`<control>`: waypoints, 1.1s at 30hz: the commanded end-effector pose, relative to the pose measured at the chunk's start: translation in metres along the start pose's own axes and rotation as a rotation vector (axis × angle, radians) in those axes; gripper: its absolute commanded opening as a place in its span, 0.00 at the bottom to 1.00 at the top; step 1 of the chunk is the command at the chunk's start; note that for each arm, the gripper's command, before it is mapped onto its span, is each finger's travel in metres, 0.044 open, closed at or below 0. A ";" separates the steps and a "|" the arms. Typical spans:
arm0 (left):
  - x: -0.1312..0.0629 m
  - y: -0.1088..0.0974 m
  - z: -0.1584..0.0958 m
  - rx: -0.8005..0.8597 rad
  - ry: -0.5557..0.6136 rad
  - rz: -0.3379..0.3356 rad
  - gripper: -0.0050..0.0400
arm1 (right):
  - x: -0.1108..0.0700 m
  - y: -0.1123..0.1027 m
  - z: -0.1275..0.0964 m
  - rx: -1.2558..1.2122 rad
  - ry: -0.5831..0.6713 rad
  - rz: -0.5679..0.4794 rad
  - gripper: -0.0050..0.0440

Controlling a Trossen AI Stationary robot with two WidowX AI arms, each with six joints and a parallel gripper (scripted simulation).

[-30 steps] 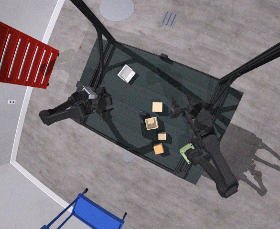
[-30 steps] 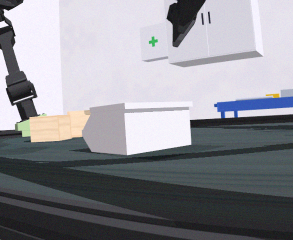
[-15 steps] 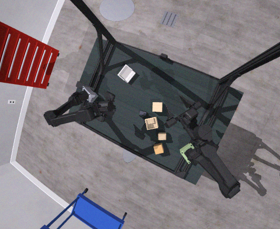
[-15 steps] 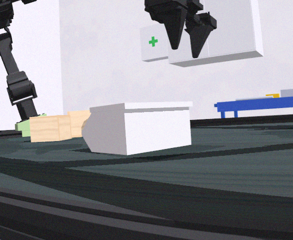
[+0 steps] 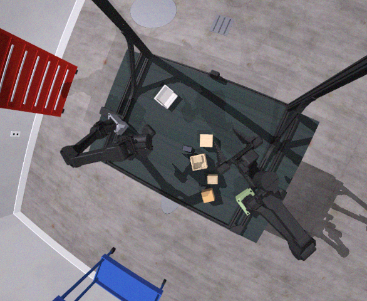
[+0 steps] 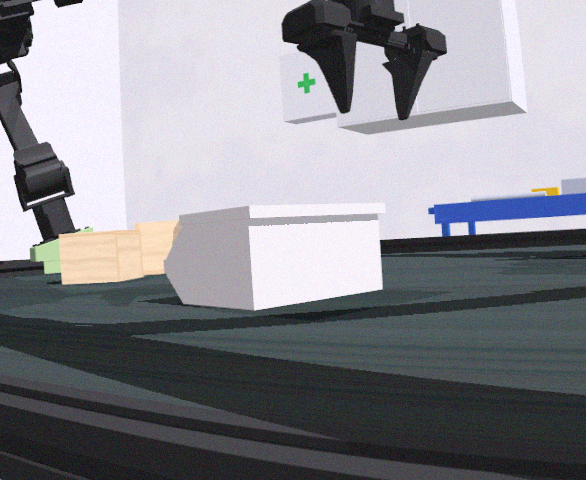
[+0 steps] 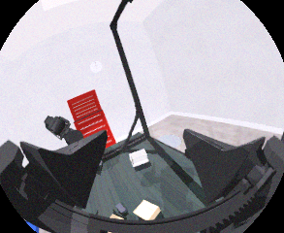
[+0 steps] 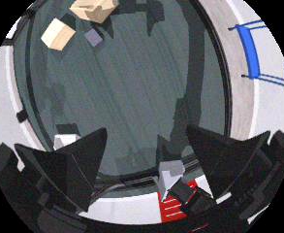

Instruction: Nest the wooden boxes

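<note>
The largest wooden box (image 5: 192, 164) (image 8: 97, 15) stands open side up mid-table; I cannot tell whether its pale inner patch is a nested box or light. A pale wooden box (image 5: 206, 140) (image 6: 89, 258) (image 7: 146, 210) (image 8: 58, 34) beside it shows a closed face up. A small pale box (image 5: 212, 179) and an orange-brown box (image 5: 207, 195) also show closed faces up; their mouths are hidden. My left gripper (image 5: 225, 136) (image 7: 145, 134) is open and empty, above the table beside the pale box. My right gripper (image 6: 374, 115) (image 8: 147, 130) is open and empty, high above the table, away from the wooden boxes.
A white open container (image 5: 166, 96) (image 6: 316, 258) (image 7: 139, 158) stands near the back. A small dark block (image 5: 186, 148) (image 7: 121, 209) (image 8: 94, 38) lies beside the largest box. A green bracket (image 5: 240, 198) is near the left arm's base, a grey bracket (image 5: 120, 125) (image 8: 171, 171) near the right arm's.
</note>
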State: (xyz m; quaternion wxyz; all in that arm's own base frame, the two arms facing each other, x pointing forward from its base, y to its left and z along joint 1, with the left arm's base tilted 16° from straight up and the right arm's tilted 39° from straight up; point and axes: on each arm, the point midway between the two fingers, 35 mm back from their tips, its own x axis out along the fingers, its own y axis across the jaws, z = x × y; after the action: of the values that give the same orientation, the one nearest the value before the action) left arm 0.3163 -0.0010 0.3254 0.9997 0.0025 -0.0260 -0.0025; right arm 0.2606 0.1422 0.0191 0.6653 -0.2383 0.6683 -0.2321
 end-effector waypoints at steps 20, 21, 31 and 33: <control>0.064 -0.002 -0.143 0.179 0.516 -0.339 1.00 | 0.000 0.000 0.001 0.010 -0.001 -0.004 0.92; 0.066 -0.001 -0.157 0.178 0.555 -0.380 1.00 | 0.000 0.000 0.001 0.010 -0.001 -0.004 0.92; 0.065 0.004 -0.257 0.054 0.767 -0.698 1.00 | 0.000 0.000 0.001 0.010 -0.001 -0.004 0.92; 0.064 0.004 -0.261 0.043 0.773 -0.714 1.00 | 0.000 0.000 0.001 0.010 -0.001 -0.004 0.92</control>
State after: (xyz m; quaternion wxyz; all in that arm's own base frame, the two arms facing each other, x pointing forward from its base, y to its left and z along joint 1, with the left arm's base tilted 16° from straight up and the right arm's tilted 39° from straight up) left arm 0.3939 0.0027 0.0879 0.8885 0.0539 0.3361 -0.3076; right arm 0.2619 0.1427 0.0187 0.6660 -0.2360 0.6673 -0.2356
